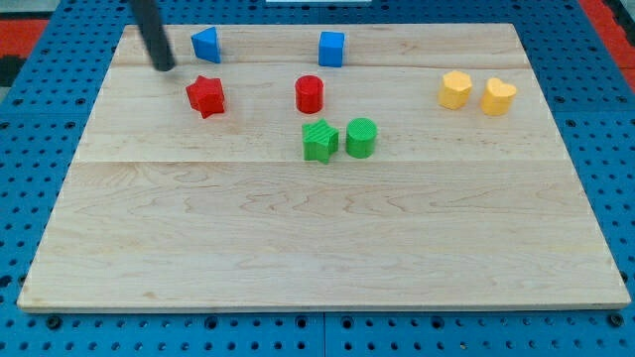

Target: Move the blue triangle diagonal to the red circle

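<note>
The blue triangle (206, 45) lies near the view's top left of the wooden board (317, 238). The red circle (310, 94) stands right of and below it, near the board's upper middle. My tip (164, 67) is on the board just left of and slightly below the blue triangle, a small gap apart from it. The rod runs up out of the view's top.
A red star (206, 96) lies below the blue triangle. A blue cube (331, 48) sits above the red circle. A green star-like block (319, 141) and a green cylinder (361, 138) lie below the red circle. Two yellow blocks (455, 89) (498, 96) lie at the right.
</note>
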